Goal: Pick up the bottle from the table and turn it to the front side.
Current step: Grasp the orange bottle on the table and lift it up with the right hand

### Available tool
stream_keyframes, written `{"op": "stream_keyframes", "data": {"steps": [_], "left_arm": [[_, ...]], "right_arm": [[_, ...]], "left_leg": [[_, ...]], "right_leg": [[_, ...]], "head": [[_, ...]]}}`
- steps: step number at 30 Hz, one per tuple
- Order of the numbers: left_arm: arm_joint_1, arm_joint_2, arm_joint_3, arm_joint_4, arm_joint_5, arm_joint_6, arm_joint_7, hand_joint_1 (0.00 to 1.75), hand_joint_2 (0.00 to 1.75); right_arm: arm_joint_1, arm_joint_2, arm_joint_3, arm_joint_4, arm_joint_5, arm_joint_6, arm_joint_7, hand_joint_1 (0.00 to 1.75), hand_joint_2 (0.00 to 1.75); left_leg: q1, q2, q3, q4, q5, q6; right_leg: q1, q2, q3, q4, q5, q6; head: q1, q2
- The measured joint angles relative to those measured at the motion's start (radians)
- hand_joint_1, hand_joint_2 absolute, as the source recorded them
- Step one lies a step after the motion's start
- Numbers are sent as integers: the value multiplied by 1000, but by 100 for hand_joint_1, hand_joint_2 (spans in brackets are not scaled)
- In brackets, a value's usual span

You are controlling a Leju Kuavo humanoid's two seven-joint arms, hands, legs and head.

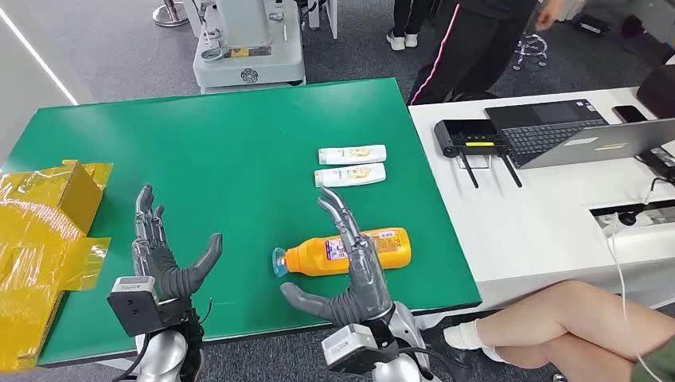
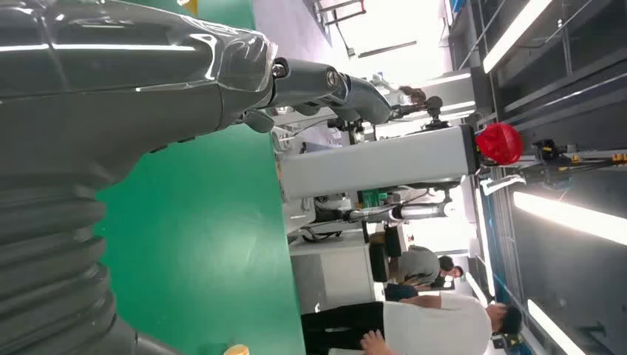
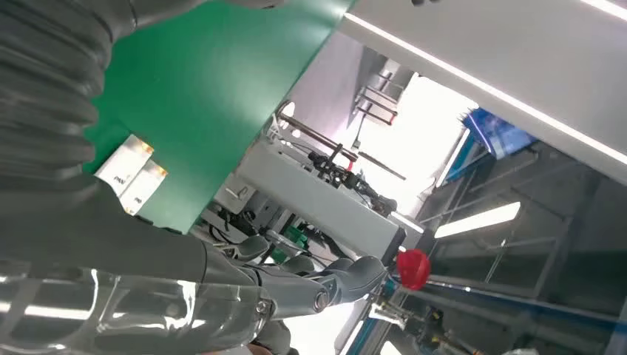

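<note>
An orange bottle [image 1: 382,249] with a pale blue cap lies on its side near the front edge of the green table [image 1: 223,151], cap pointing left. My right hand [image 1: 350,259] hovers over the bottle's middle with fingers spread and thumb out to the left, holding nothing. Farther left, my left hand [image 1: 163,255] is raised over bare green table, fingers apart and empty. The right wrist view catches the right hand's fingers [image 3: 325,285] and the left wrist view the left hand's fingers [image 2: 325,81], both stretched out over the table.
Two white tubes [image 1: 351,165] lie side by side behind the bottle. Yellow-taped cardboard [image 1: 40,231] covers the table's left end. A white desk [image 1: 549,215] with a laptop stands on the right, with a seated person's legs [image 1: 573,322] at its front. A person [image 1: 470,40] stands behind.
</note>
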Motion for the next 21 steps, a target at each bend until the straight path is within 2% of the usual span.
{"op": "stream_keyframes", "data": {"steps": [2, 4, 7, 10, 14, 17, 21], "left_arm": [[-2, 0, 4, 0, 2, -9, 2, 0, 175], [-8, 0, 11, 4, 6, -28, 5, 0, 175], [-18, 0, 18, 13, 14, -47, 7, 0, 175], [-28, 0, 23, 27, 24, -57, 0, 0, 175], [-45, 2, 34, 55, 41, -61, -12, 0, 175], [-58, 3, 41, 73, 47, -66, -15, 0, 175], [-69, -1, 44, 97, 43, -81, -14, 0, 175]], "right_arm": [[-17, -13, -3, 0, 50, 27, 34, 0, 175], [-52, -47, -13, 5, 134, 78, 85, 0, 175], [-104, -108, -31, 27, 185, 130, 111, 0, 175], [-155, -180, -46, 54, 187, 183, 130, 0, 175], [-249, -298, -50, 93, 187, 315, 165, 0, 175], [-353, -375, -44, 139, 163, 423, 176, 0, 175], [-519, -446, -13, 234, 97, 559, 186, 0, 175]], "left_leg": [[0, 0, 0, 0, 0, 0], [0, 0, 0, 0, 0, 0], [0, 0, 0, 0, 1, 1], [-1, 0, 0, 1, 1, 1], [-2, 0, 0, 1, 1, 2], [-2, 0, 0, 1, 1, 2], [-2, 0, 0, 1, 2, 3]], "right_leg": [[0, 0, 0, 0, 0, 0], [0, 0, 0, 0, 0, 0], [0, 0, 0, 0, 1, 1], [-1, 0, 0, 0, 2, 2], [-2, 0, 0, 0, 2, 3], [-2, 0, 0, 0, 3, 3], [-2, 0, 0, 0, 4, 3]], "head": [[0, 0], [0, 0], [0, 0], [0, 0], [0, 0], [0, 0], [0, 0]]}}
